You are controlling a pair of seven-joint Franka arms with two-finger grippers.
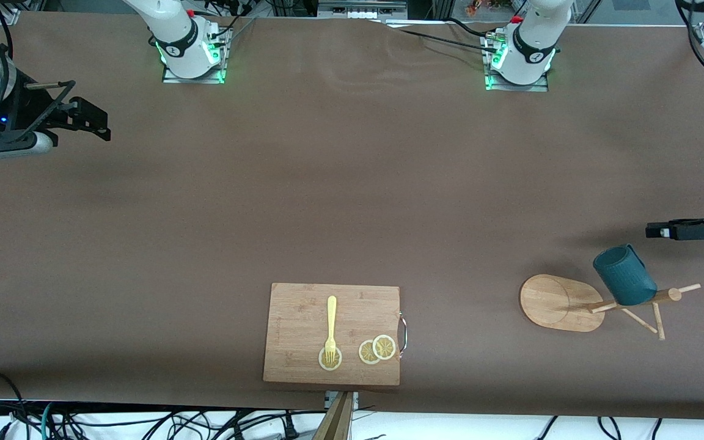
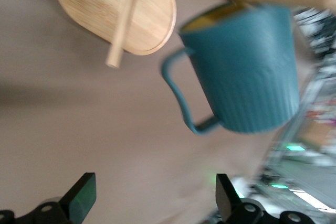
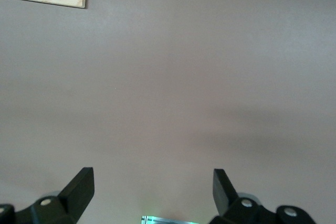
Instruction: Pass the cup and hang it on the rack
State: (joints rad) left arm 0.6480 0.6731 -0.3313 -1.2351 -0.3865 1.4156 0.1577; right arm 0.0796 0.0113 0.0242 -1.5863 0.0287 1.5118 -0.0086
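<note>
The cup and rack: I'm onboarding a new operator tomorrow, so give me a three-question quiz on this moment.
1. True or false: the cup hangs on the rack, free of both grippers.
2. What lies on the cutting board? A) a fork and lemon slices B) a spoon C) a knife
3. Fill in: the left gripper and the right gripper both have their fingers ____.

Key: 1 true. 2 A: the yellow fork and three lemon slices. 3 open; the left gripper is by the cup, the right arm waits over bare table.
</note>
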